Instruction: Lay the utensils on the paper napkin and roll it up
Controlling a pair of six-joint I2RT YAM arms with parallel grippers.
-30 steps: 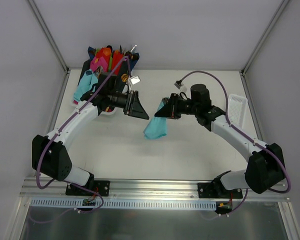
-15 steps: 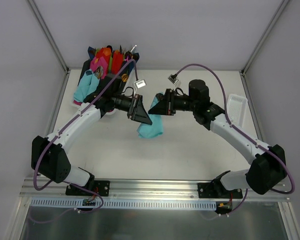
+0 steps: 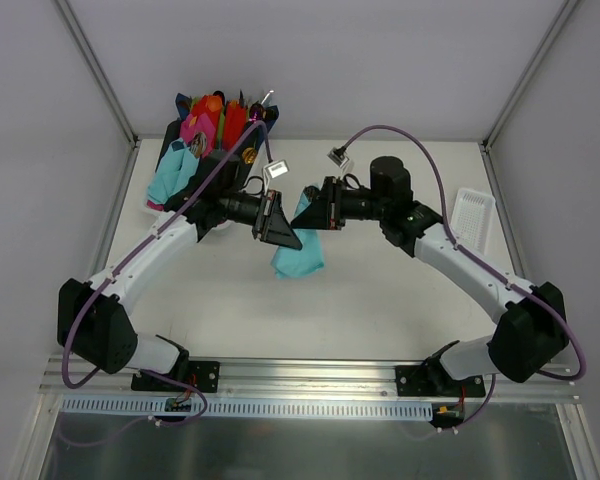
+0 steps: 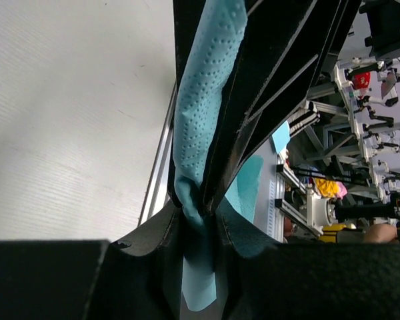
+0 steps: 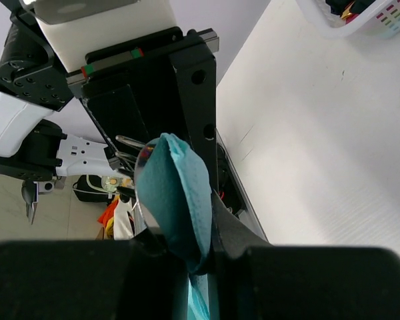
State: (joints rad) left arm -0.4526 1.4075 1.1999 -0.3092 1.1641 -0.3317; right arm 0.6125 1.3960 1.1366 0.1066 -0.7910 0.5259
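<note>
The teal paper napkin [image 3: 298, 256] hangs in the air over the middle of the table, bunched and folded. My right gripper [image 3: 311, 214] is shut on its upper part; in the right wrist view the napkin [image 5: 180, 193] bulges out of the gripper [image 5: 203, 257]. My left gripper [image 3: 284, 234] meets it from the left. In the left wrist view its jaws [image 4: 199, 212] pinch the napkin [image 4: 207, 80] right beside the right gripper's fingers [image 4: 267, 80]. A thin shiny metal edge [image 5: 139, 167] runs along the napkin's left side; I cannot tell whether it is one of the utensils.
A white basket [image 3: 185, 140] at the back left holds pink, red and teal napkin bundles and cutlery. A small white basket [image 3: 474, 218] stands at the right edge. Grey walls enclose the white table [image 3: 380, 300].
The right gripper carried the hanging napkin left and a little farther back. The left gripper came up against it and closed its jaws on the napkin.
</note>
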